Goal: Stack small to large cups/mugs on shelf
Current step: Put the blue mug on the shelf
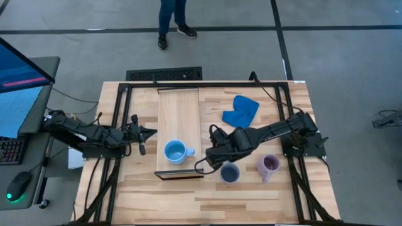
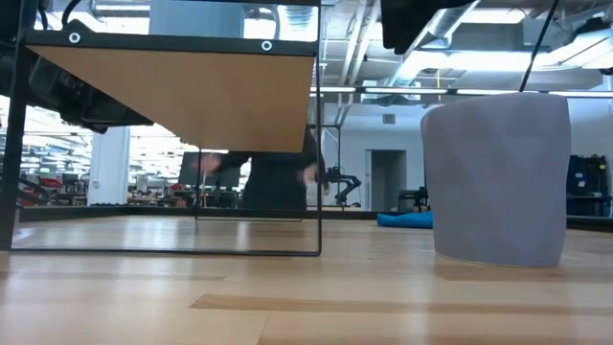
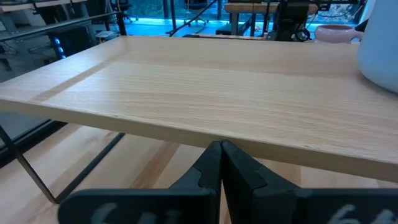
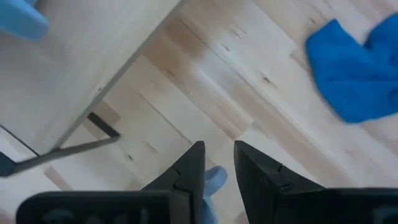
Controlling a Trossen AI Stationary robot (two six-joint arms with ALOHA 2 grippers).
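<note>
The light-wood shelf (image 1: 179, 116) stands raised on a dark frame. The light sky blue mug (image 1: 176, 151) stands on its near end. The slate blue mug (image 1: 230, 173) sits on the table right of the shelf, under my right gripper (image 1: 218, 161). Farther right, the lilac mug (image 1: 269, 165) stands on the table. My left gripper (image 1: 151, 132) is shut and points level at the shelf's left edge (image 3: 186, 134), close to it. I cannot tell whether it touches. My right gripper (image 4: 217, 149) comes from above, fingers pointing down. A pale blue part of the slate blue mug (image 4: 215, 179) shows through the narrow gap between them, well below; which part I cannot tell. In the low view the mug (image 2: 496, 182) stands upright on the tabletop.
A bright blue cloth (image 1: 240, 110) lies on the table's far right part. Dark frame rails (image 1: 122, 113) run along both sides of the table. A person (image 1: 173, 22) stands beyond the far edge. The far half of the shelf (image 3: 186, 81) is bare.
</note>
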